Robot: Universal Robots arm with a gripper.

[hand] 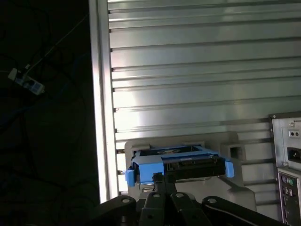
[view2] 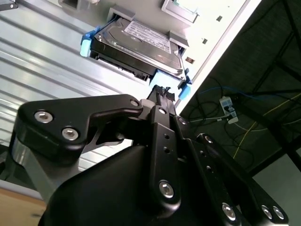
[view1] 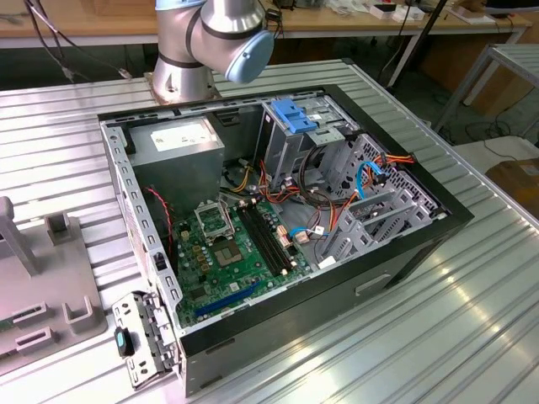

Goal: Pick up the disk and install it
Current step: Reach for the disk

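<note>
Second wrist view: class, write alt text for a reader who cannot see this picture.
The disk, a dark hard drive with a white label in a blue carrier rail, rests in a grey holder on the ribbed metal table. The black tool points at it, its tip at the blue rail.

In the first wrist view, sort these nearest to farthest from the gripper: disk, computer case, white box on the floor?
1. Disk, right in front of the gripper.
2. Computer case, farther along the table.
3. White box, down on the dark floor past the table's edge.
</note>
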